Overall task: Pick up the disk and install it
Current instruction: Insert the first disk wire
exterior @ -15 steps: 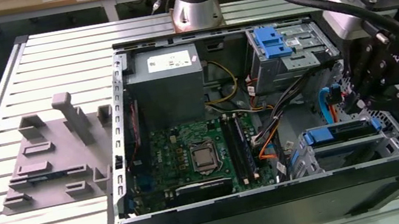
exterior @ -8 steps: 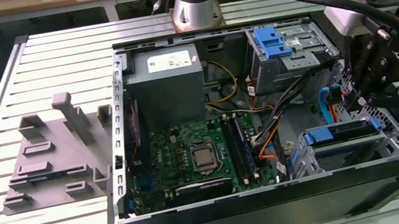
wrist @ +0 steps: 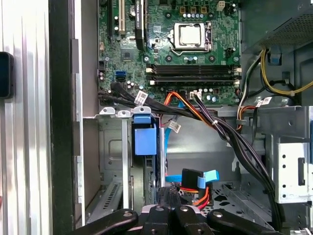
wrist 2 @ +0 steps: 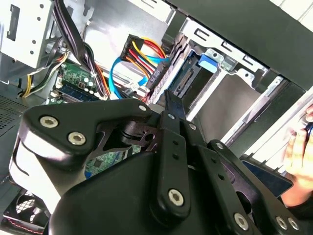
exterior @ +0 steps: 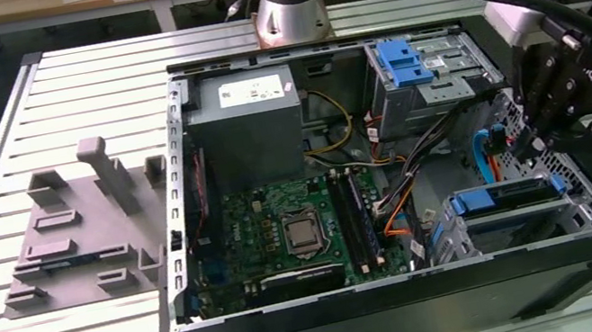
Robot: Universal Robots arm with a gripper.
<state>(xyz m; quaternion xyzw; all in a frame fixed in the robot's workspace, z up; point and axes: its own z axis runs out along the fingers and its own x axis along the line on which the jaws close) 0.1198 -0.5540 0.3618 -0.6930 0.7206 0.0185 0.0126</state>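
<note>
The disk, a grey drive in a blue plastic carrier, sits in the lower drive bay of the open computer case, at the exterior view's right. In the first wrist view the disk stands edge-on in the bay's metal cage. The second wrist view shows the blue tab of the disk at the bay's mouth. My gripper hangs just above and beside the bay, apart from the disk. Its fingers look shut with nothing between them in both wrist views.
Cable bundles and a blue data cable run between the motherboard and the bay. A grey power supply and an upper cage with a blue latch sit at the back. A grey fixture lies beside the case. A person's hand is near the case.
</note>
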